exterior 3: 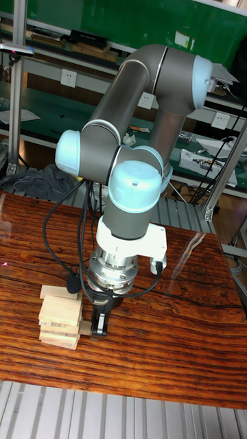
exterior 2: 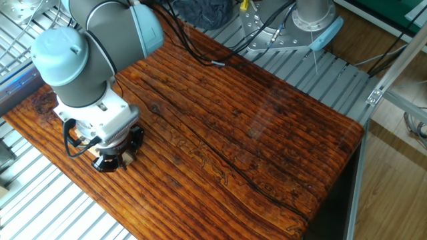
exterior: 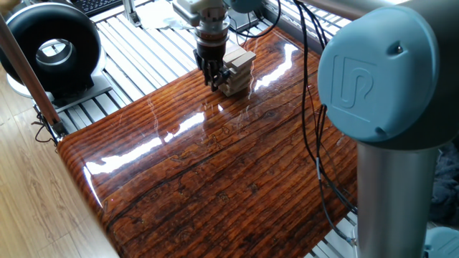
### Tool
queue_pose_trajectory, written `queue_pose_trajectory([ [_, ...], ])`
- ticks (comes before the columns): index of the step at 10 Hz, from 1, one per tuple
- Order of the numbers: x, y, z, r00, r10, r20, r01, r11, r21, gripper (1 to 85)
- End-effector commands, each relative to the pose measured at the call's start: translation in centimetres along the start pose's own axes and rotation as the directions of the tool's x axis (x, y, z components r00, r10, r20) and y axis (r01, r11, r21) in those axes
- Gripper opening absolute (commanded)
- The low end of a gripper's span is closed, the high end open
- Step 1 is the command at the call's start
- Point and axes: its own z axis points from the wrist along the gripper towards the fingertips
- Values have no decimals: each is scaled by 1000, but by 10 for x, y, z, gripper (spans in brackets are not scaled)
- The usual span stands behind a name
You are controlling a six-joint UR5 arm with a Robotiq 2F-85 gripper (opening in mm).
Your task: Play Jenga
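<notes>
Claw (exterior 3: 100,322) low at table (exterior 3: 185,343), jaw gap unreadable; Jenga tower (exterior 3: 60,315) just beside, possibly touching.

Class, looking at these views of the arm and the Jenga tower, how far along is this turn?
Done: the end effector is down at the lower layers of the Jenga tower, right beside it. In hand: working a low block; whether it grips or pushes cannot be told. Left: no loose block lies on the tabletop, and the tower stands upright, so extracting and restacking a block remain.
</notes>
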Motion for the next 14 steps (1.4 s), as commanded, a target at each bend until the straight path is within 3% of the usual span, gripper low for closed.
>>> queue_pose_trajectory([
  [1, -6, -2, -1, 1000, 10, 13, -10, 1000, -1, 320],
  [14, -22, -4, -4, 999, 32, 39, -31, 999, -9, 310],
])
